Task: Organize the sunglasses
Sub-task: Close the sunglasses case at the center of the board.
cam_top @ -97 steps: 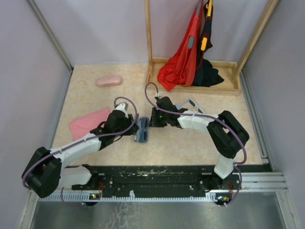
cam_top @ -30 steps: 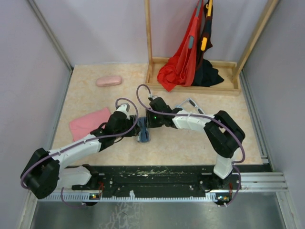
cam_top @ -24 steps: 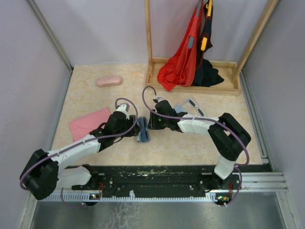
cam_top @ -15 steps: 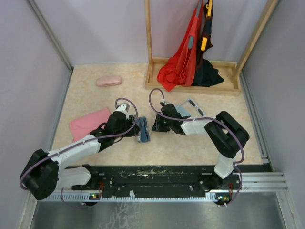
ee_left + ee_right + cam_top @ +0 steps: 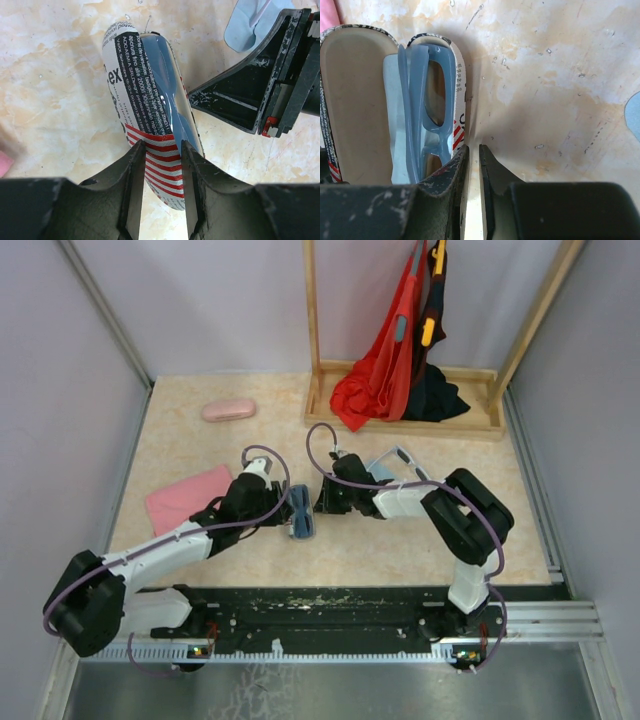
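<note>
grey glasses point(image 5: 420, 110) lie in the open case point(image 5: 355, 100) (flag-printed).

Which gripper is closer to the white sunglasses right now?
Right. The right gripper sits a little left of the white sunglasses; the left gripper is farther left, clamped on the flag-printed case.

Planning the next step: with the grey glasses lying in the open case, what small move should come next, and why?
Probably swing the empty half shut with the left gripper: the grey glasses lie inside the flag-printed case, which the left gripper clamps.
</note>
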{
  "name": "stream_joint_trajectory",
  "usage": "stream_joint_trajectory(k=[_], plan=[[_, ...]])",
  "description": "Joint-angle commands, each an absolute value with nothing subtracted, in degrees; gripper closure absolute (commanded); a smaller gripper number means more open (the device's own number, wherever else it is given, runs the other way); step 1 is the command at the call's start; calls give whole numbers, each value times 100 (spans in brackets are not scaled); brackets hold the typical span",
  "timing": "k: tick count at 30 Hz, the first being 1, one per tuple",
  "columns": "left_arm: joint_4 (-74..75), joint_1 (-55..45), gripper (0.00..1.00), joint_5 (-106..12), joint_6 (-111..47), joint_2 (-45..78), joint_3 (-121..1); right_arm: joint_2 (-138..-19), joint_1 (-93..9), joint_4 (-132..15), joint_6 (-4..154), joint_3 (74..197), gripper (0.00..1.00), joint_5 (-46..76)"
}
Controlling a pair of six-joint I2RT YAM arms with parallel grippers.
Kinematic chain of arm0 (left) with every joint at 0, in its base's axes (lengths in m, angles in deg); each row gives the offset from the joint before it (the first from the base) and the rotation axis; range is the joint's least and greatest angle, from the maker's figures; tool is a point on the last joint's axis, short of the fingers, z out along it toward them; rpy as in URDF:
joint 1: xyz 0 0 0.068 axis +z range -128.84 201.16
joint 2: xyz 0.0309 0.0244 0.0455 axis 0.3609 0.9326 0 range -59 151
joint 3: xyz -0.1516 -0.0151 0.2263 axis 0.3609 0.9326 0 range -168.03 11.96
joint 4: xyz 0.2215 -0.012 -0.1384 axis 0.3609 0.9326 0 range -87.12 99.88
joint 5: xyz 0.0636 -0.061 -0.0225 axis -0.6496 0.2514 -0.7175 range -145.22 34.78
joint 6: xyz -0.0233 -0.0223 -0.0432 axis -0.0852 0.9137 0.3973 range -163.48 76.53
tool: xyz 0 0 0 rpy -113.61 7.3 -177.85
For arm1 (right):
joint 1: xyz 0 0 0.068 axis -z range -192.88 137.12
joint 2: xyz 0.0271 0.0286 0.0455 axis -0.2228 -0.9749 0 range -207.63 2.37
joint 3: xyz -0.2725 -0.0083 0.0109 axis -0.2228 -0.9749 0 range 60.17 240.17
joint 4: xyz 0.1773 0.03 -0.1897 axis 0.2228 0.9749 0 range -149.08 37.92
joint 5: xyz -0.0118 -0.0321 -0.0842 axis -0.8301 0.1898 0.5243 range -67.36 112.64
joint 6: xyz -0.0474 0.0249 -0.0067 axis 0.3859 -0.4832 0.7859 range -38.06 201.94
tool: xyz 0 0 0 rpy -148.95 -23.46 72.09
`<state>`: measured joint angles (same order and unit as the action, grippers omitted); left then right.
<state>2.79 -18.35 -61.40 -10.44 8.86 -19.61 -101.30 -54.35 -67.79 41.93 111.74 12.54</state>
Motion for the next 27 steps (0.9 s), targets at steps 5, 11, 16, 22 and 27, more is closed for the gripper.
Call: stream_joint_trajectory(k=[5,11,16,22,27], plan=[[54,-1857,62,-5997,-1007,1084,-1976,-10158,-5436,-6827,4352,11428,86,1043],[1,-1865,63,-5898,-1004,1143,-2010,-10203,-5435,-6792,4361,11507,86,1011],[-58,-1918,62,-5857,-994,1198,-2042,-10248,-5466,-6744,4395,11594,86,980],[-169,-2016,62,-5813,-953,1394,-2109,-10319,-5516,-6743,4405,11636,86,943],[-230,-2117,61,-5821,-931,1557,-2173,-10357,-5542,-6750,4400,11650,86,913]])
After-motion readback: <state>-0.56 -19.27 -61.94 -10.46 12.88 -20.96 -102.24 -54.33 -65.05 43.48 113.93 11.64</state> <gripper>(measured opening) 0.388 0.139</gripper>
